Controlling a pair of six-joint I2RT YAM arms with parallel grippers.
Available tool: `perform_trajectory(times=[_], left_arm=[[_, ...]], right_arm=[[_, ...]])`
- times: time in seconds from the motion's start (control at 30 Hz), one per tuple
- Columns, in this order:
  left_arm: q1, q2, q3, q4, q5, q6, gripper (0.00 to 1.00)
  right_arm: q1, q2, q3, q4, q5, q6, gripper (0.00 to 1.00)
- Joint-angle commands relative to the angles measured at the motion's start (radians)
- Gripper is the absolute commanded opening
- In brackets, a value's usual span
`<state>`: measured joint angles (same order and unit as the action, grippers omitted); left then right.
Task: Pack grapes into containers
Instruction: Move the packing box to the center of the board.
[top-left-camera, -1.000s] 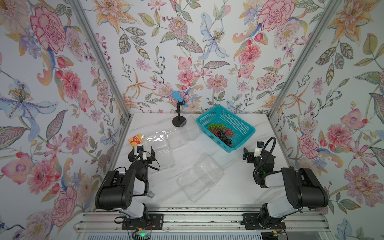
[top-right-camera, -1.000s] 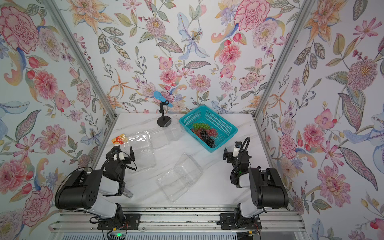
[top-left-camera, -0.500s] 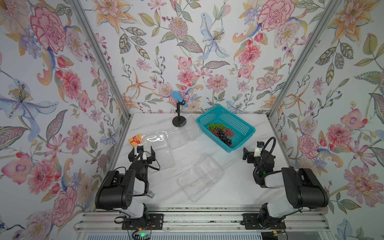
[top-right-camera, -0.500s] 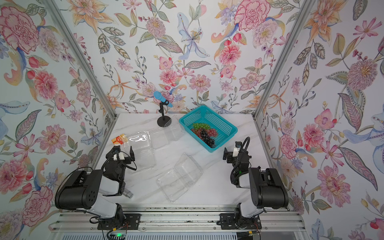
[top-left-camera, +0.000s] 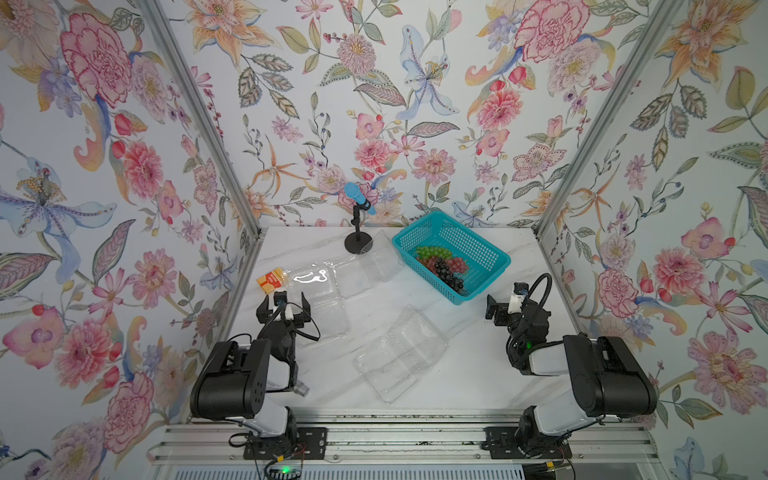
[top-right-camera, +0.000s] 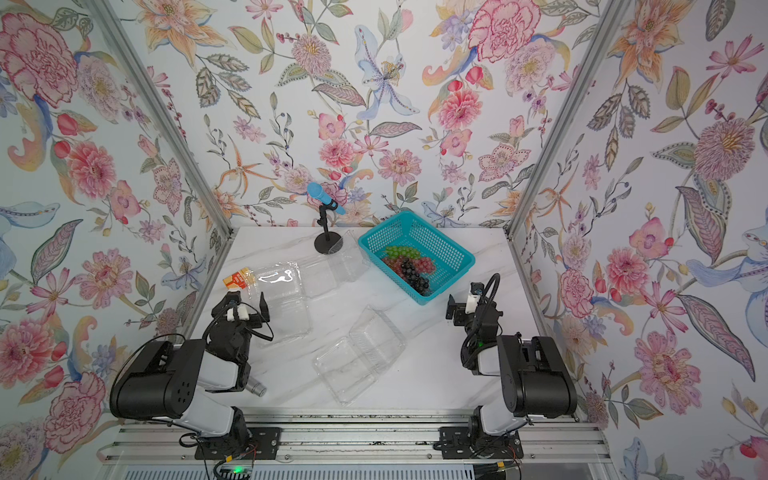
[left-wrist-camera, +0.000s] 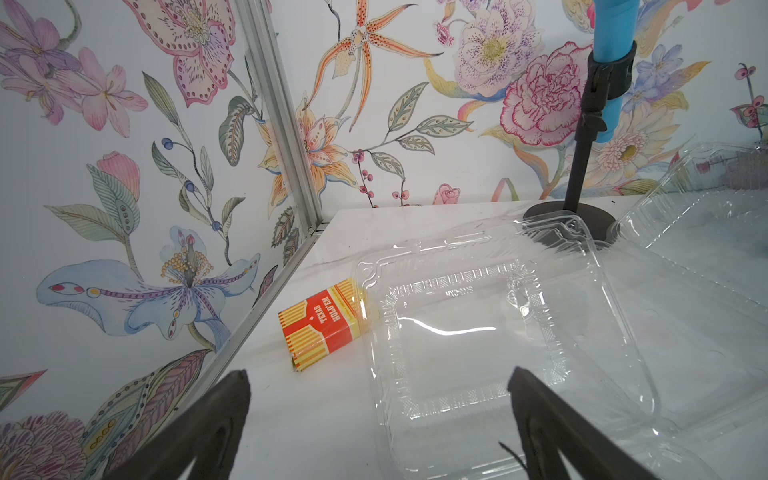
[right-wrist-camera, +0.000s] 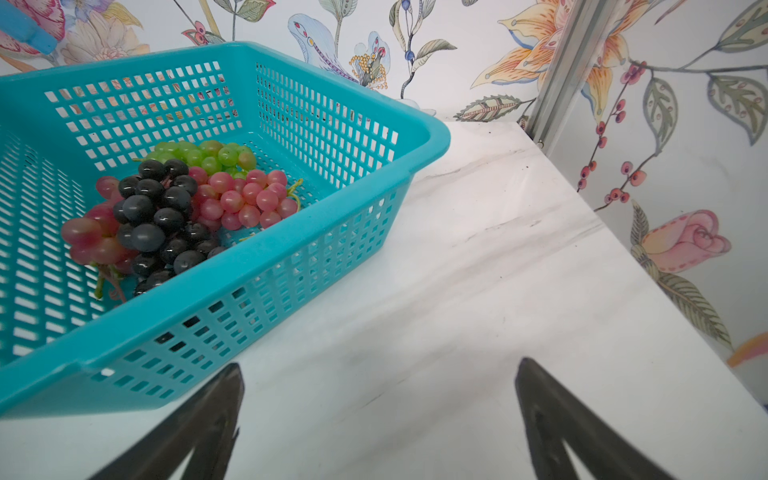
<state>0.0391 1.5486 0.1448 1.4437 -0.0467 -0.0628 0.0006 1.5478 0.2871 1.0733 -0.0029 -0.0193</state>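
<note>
Four grape bunches (right-wrist-camera: 178, 199) lie in the teal basket (right-wrist-camera: 432, 137); clear clamshells (top-left-camera: 401, 353) sit empty. Left gripper (left-wrist-camera: 378, 374) and right gripper (right-wrist-camera: 380, 365) hang spread, empty. Packing seems unstarted: next, reach into the basket.

This is a robot test booth, a small lab corner, not a home. Three walls (top-left-camera: 374, 104) with flower paper stand close around one white table (top-left-camera: 478, 374), with bare metal posts (top-left-camera: 203, 116) in the corners. A left arm (top-left-camera: 232, 382) and a right arm (top-left-camera: 602, 374), both robot arms, are bolted to a metal rail (top-left-camera: 395, 440) at the front. A blue mic (top-left-camera: 358, 197) on a stand sits at the back, by a basket (top-left-camera: 478, 245) of grapes (top-left-camera: 442, 264).
</note>
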Motion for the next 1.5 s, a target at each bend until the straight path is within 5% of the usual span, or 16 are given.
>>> perform_trajectory(times=[0.0, 0.2, 0.37, 0.53, 0.67, 0.83, 0.97, 1.1, 1.2, 1.27, 1.33, 1.47], left_arm=[[-0.004, 0.006, 0.011, 0.027, 0.019, 0.018, 1.0], [-0.009, 0.008, 0.028, 0.026, -0.007, 0.017, 1.0], [-0.013, -0.05, 0.031, -0.039, -0.082, -0.002, 1.0], [-0.037, -0.177, 0.076, -0.243, -0.14, -0.003, 1.0], [-0.047, -0.214, 0.112, -0.346, -0.13, -0.002, 1.0], [-0.136, -0.194, 0.28, -0.632, -0.441, -0.059, 1.0], [-0.228, -0.17, 0.427, -0.839, -0.66, 0.012, 1.0], [-0.259, -0.262, 0.407, -0.854, -0.519, 0.052, 1.0], [-0.26, -0.373, 0.292, -0.67, -0.322, 0.077, 1.0], [-0.26, -0.419, 0.238, -0.542, -0.309, 0.008, 1.0], [-0.26, -0.452, 0.294, -0.671, -0.31, -0.061, 1.0], [-0.28, -0.424, 0.41, -0.804, -0.15, -0.004, 1.0]], right_arm=[[0.022, -0.069, 0.027, -0.06, 0.074, -0.003, 0.99], [0.073, -0.228, 0.225, -0.522, 0.226, -0.005, 0.99], [0.023, -0.309, 0.295, -0.768, 0.267, 0.354, 1.0], [-0.116, -0.358, 0.25, -0.723, -0.032, 0.555, 1.0], [-0.071, -0.362, 0.301, -0.757, -0.105, 0.519, 0.99], [0.141, -0.358, 0.393, -0.859, 0.04, 0.306, 0.99], [0.233, -0.337, 0.443, -0.87, 0.066, 0.262, 1.0], [0.265, -0.304, 0.52, -0.93, 0.017, 0.264, 1.0], [0.326, -0.267, 0.612, -1.043, -0.002, 0.184, 1.0], [0.401, -0.24, 0.663, -1.131, 0.056, 0.091, 1.0], [0.478, -0.218, 0.678, -1.175, 0.099, 0.018, 0.99], [0.571, -0.172, 0.677, -1.206, 0.056, -0.046, 1.0]])
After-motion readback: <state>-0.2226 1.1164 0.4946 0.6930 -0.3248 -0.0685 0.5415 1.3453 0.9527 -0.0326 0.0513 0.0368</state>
